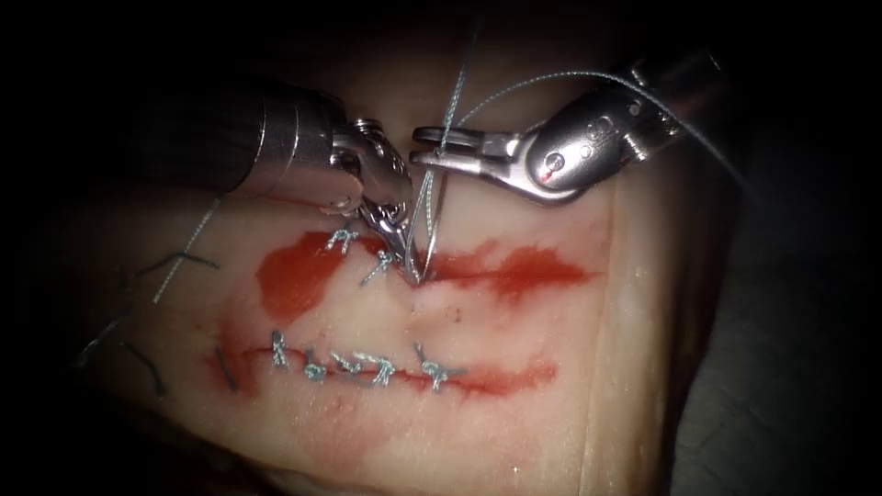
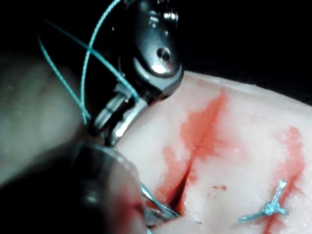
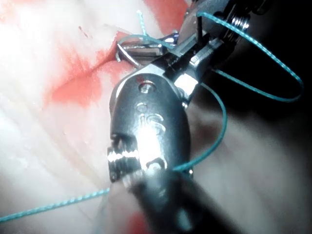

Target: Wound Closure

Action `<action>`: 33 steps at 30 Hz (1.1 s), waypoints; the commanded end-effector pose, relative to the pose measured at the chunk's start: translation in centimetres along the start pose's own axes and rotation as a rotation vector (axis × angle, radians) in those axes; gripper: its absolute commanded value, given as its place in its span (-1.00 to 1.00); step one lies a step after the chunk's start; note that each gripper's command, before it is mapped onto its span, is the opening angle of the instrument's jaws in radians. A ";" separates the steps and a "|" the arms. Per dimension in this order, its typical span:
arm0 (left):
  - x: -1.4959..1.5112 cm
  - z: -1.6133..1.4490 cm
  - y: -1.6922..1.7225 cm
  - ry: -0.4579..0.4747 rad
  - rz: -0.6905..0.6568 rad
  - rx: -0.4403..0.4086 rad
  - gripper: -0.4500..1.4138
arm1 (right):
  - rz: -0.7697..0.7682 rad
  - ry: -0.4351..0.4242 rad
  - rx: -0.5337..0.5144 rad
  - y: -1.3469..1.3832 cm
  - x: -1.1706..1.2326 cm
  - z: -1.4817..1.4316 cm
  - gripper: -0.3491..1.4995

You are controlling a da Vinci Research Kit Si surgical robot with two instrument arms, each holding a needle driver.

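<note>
Needle (image 1: 432, 216): thin curved sliver, tip end at upper cut (image 1: 514, 271) in tissue (image 1: 514, 321) beside left end effector's tips; whether seated in tissue, cannot tell.
Thread (image 1: 455, 87): two strands rising from cut, passing between right jaws.
Left end effector (image 1: 397, 241): pressed together at cut, on needle or thread; cannot tell which.
Right end effector (image 1: 439, 147): spread, thread between jaws, gripping nothing.
Knotted stitches (image 1: 367, 367): row on lower cut.
Risk: taut thread could tear cut edge; loose loop could snag on right wrist.
</note>
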 end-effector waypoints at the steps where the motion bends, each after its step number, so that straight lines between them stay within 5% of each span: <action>1: -0.04 0.00 0.06 0.001 0.001 -0.001 -1.00 | 0.014 -0.014 0.006 0.00 0.05 0.09 -1.00; 13: -0.04 -0.02 0.05 -0.018 -0.035 -0.008 -1.00 | 0.234 -0.045 0.049 0.07 0.17 0.06 -1.00; 15: -0.07 -0.12 0.02 -0.078 -0.037 -0.041 0.03 | 0.300 -0.041 0.073 0.09 0.21 0.03 -1.00; 19: -0.12 -0.34 -0.06 -0.149 -0.031 -0.064 0.28 | 0.379 -0.027 0.122 0.10 0.24 -0.03 -1.00; 28: 0.00 -0.99 -0.55 -0.266 -0.009 -0.096 0.33 | 0.519 0.000 0.200 0.08 0.32 -0.12 -1.00; 32: 0.12 -1.01 -0.71 -0.241 0.110 -0.162 0.08 | 0.582 -0.003 0.211 0.10 0.32 -0.11 -1.00; 33: 0.23 -0.91 -0.82 -0.255 0.180 -0.225 -0.26 | 0.628 0.000 0.211 0.10 0.33 -0.11 -1.00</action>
